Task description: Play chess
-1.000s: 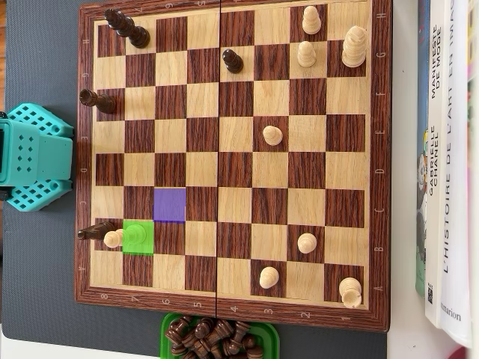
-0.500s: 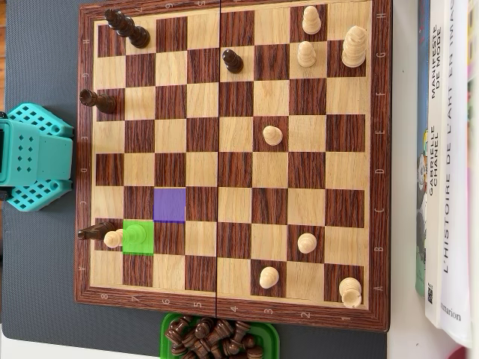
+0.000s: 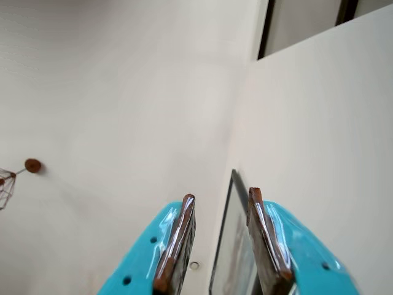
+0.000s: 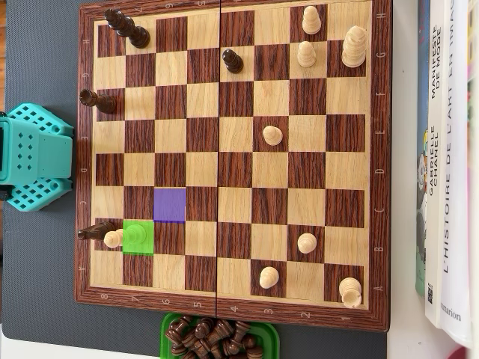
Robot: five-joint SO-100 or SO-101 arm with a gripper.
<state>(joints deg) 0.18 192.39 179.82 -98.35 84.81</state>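
In the overhead view the wooden chessboard [image 4: 88, 149] fills the frame. Several light pieces stand on its right half, among them one near the middle [image 4: 273, 135]. Several dark pieces stand at the top left [image 4: 126, 27] and left edge [image 4: 97, 101]. A green highlighted square [image 4: 147, 247] holds a piece [image 4: 135, 234], with a light pawn [image 4: 113, 238] and a dark piece [image 4: 95, 232] beside it. A purple square [image 4: 169, 205] is empty. My gripper [image 3: 221, 194] is open and empty in the wrist view, facing a wall; it is out of the overhead view.
The arm's teal base [image 4: 30, 157] sits left of the board. A green tray [image 4: 166, 329] of captured dark pieces lies below the board. Books [image 4: 449, 149] lie along the right edge. The wrist view shows white walls, a framed picture [image 3: 236, 246] and a lamp [image 3: 6, 184].
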